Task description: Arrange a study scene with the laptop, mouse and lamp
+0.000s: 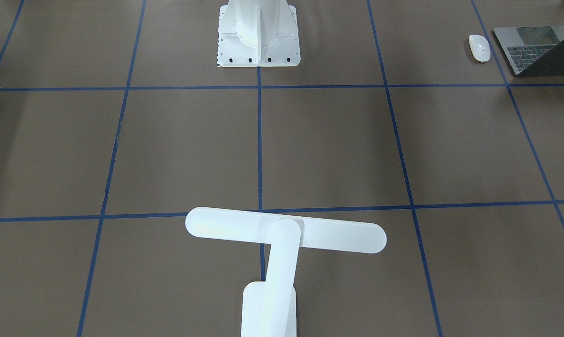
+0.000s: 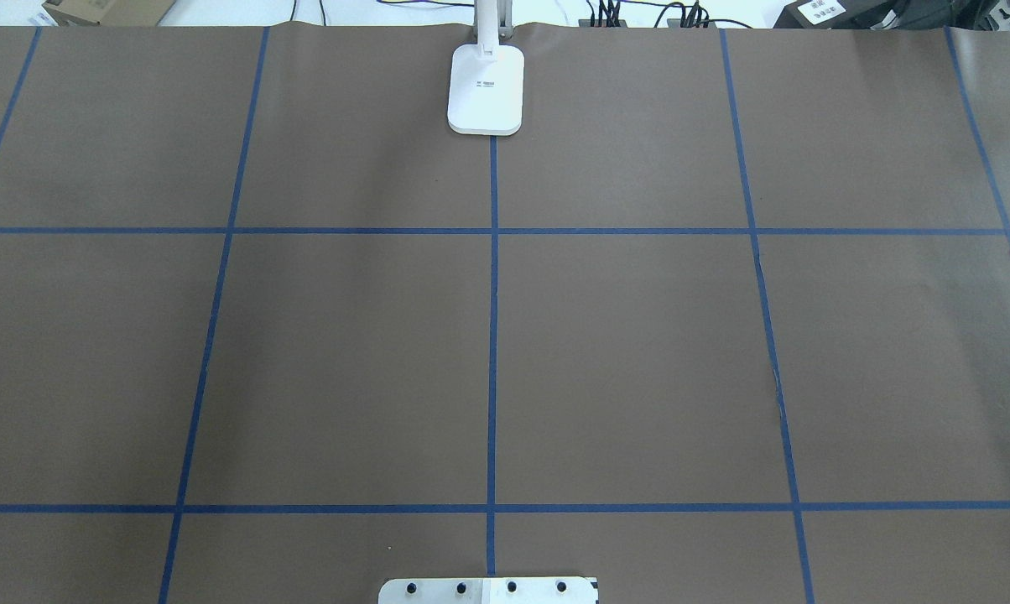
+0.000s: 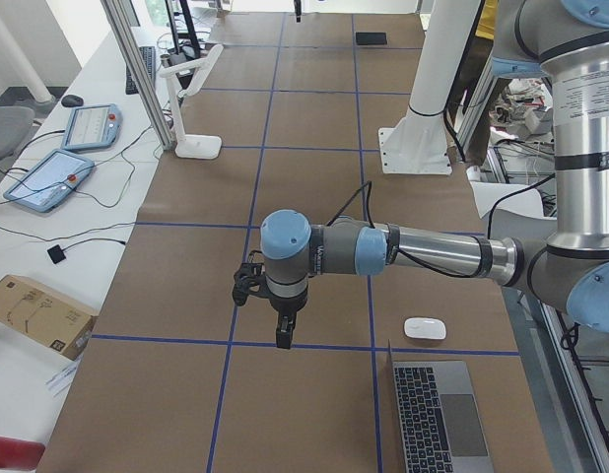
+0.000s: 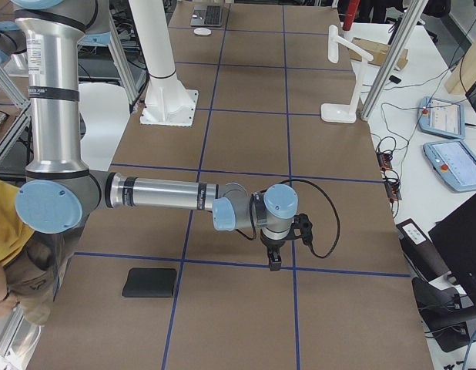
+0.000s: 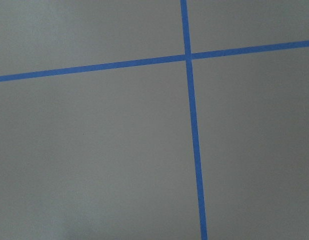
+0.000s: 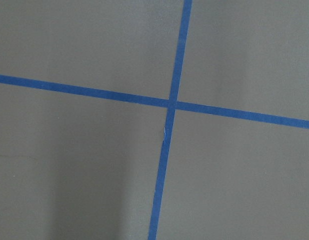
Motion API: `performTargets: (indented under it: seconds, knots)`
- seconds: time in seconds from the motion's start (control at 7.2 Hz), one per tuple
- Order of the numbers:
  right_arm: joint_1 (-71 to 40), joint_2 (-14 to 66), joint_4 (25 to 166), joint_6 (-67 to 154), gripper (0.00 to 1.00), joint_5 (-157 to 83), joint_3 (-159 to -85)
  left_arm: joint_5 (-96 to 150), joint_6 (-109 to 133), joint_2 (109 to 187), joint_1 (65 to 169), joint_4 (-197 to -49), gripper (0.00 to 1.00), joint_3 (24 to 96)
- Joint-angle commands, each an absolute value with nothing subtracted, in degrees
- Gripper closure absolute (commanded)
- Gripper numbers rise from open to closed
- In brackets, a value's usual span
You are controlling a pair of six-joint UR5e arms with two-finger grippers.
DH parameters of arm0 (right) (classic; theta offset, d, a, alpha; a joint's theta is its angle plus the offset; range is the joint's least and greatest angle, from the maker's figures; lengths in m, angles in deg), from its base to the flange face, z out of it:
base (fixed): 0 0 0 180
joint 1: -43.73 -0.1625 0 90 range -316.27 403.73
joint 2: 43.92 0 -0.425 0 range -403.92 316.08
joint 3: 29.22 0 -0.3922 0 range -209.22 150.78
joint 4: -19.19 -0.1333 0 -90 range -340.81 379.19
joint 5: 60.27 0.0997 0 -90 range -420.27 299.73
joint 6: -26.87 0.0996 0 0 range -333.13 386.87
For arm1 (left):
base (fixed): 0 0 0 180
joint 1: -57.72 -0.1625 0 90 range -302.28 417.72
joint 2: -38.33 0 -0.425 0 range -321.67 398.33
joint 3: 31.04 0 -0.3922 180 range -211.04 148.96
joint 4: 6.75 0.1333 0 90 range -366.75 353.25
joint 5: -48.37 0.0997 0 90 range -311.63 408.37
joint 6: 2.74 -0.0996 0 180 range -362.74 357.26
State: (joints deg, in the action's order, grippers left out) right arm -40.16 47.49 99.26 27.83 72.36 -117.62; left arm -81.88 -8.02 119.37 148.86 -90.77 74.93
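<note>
Exterior front-facing view: lamp (image 1: 282, 255) at 6 o'clock; mouse (image 1: 479, 47) just beside laptop (image 1: 528, 49) at 2 o'clock. Left gripper (image 3: 283, 335) and right gripper (image 4: 274, 260): jaw width cannot be told.

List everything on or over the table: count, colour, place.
laptop: one, grey, open, table's end on robot's left.
mouse: one, white, beside the laptop, toward the middle.
lamp: one, white, middle of the operators' edge.
mat: one, black, table's end on robot's right.
pedestal: one, white, middle of the robot's edge.
table: one, brown, blue tape grid.
left hand: one, black, above table, near mouse.
right hand: one, black, above table, near mat.
</note>
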Motion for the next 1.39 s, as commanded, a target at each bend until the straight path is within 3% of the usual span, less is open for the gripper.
performTargets:
  seconds: [0.0,1.25]
  knots:
    - [-40.12,47.49,99.26,27.84,0.00,72.36,-117.64,-81.80,-8.19,119.28,148.77,-90.77,0.00,75.04]
    - [-40.12,47.49,99.17,27.84,0.00,72.36,-117.64,-81.10,-8.02,119.54,150.95,-91.21,0.00,72.94]
